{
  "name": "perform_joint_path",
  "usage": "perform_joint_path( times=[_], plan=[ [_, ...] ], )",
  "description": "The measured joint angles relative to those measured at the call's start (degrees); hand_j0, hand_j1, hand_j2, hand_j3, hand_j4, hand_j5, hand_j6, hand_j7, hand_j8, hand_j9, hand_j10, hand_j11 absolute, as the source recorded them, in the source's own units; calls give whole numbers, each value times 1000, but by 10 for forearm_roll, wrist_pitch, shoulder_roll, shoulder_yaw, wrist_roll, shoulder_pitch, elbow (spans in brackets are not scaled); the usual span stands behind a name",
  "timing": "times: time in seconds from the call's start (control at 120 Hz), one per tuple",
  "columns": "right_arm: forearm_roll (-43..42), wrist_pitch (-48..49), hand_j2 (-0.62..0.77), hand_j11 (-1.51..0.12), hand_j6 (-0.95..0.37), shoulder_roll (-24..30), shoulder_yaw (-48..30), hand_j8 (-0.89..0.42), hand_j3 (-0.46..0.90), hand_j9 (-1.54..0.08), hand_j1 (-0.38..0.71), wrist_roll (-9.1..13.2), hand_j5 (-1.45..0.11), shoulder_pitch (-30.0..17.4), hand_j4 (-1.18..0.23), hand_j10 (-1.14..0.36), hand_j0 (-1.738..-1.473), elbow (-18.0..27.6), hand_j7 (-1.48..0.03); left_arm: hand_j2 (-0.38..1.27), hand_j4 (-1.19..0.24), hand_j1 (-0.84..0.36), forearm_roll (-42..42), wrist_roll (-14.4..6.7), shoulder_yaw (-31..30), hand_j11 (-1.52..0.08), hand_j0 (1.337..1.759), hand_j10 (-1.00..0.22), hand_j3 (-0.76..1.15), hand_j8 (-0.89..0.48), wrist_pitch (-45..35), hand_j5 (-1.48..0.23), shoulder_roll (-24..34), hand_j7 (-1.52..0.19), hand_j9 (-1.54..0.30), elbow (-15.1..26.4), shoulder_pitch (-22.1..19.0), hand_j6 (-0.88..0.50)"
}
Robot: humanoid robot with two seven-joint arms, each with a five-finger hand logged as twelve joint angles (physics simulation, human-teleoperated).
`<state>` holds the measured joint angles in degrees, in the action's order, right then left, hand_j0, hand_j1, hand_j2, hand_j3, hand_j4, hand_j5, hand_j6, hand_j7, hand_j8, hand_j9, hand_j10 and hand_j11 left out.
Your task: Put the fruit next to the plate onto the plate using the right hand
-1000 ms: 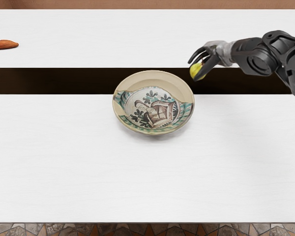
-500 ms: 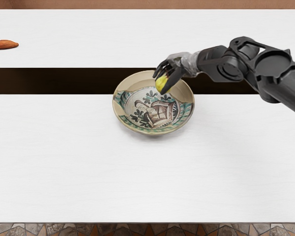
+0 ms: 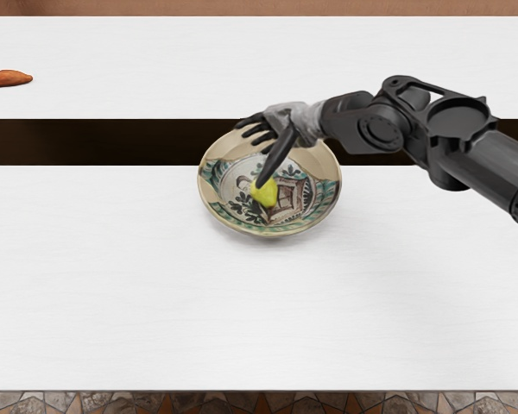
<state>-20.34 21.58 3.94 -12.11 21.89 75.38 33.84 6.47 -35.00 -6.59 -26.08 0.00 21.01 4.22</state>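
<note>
One yellow fruit (image 3: 263, 192), small and rounded, lies in the painted middle of the plate (image 3: 268, 226), well inside the rim.

One right hand (image 3: 281, 128), on a dark arm (image 3: 432, 138) that enters from the picture's right, hangs over the plate's far half. Its fingers (image 3: 252, 129) are splayed apart. One long finger (image 3: 273, 162) points down, with its tip at or on the fruit. No grip on the fruit is visible.

Step in hand, as judged: letting go and clearing away. To do it well:
- lift the hand straight up, with the fingers wide;
- draw the lowered finger off without a sideways sweep, since a round fruit would likely roll towards the rim;
- carry the arm clear of the plate's edge only once the fruit lies free.

Count of items in view:
- plates: one, patterned in green and brown;
- yellow fruits: one;
- reddish-brown oblong items (image 3: 7, 78): one, far left on the far table (image 3: 198, 69), well apart from the plate;
- white tables: two, with the near table (image 3: 259, 319) bearing the plate and a dark gap (image 3: 95, 142) between them;
- arms: one.
</note>
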Motion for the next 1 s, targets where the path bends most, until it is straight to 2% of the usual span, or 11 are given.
perform_joint_path(
  times=[0.075, 0.25, 0.4, 0.525, 0.758, 1.0],
  plan=[
    [3, 39, 25, -139, -75, 27, -32, -57, 0, -138, -260, -2, -139, -7, -99, -84, -1657, 0, -133, 2, -12, 335, 0, 0, 0, -15, 1658, -12, 0, -12, 0, -15, 0, -15, -15, 0, -1, -12],
    [21, 117, 11, -59, -32, 78, -219, -24, 0, -59, -311, -20, -59, -103, -42, -35, -1658, 1, -56, 2, -12, 335, 0, 0, 0, -16, 1658, -12, 0, -12, 0, -16, 0, -16, -16, 0, -1, -12],
    [71, 130, 6, -28, -15, 119, -288, -11, 0, -28, -331, -28, -28, -180, -20, -17, -1658, 2, -27, 2, -12, 335, 0, 0, 0, -15, 1658, -12, 0, -12, 0, -15, 0, -15, -15, 1, -4, -12],
    [91, 133, 3, -15, -7, 177, -357, -5, 0, -15, -340, -31, -15, -247, -10, -8, -1658, 2, -15, 2, -12, 335, 0, 0, 0, -15, 1658, -12, 0, -12, 1, -15, 0, -15, -15, 1, -6, -12],
    [149, 134, 2, -5, 1, 301, -394, 1, 0, -5, -347, -32, -5, -308, -1, -1, -1658, 2, -5, 2, -12, 335, -1, 0, -1, -15, 1658, -12, 0, -12, 0, -15, 0, -15, -15, 0, 25, -12],
    [172, 134, 2, -1, 3, 341, -398, 3, 0, -1, -349, -33, -1, -323, 0, 2, -1658, 2, -1, 2, -12, 335, -2, 0, 0, -15, 1658, -12, 0, -12, 0, -15, 0, -15, -15, 0, 25, -12]
  ],
)
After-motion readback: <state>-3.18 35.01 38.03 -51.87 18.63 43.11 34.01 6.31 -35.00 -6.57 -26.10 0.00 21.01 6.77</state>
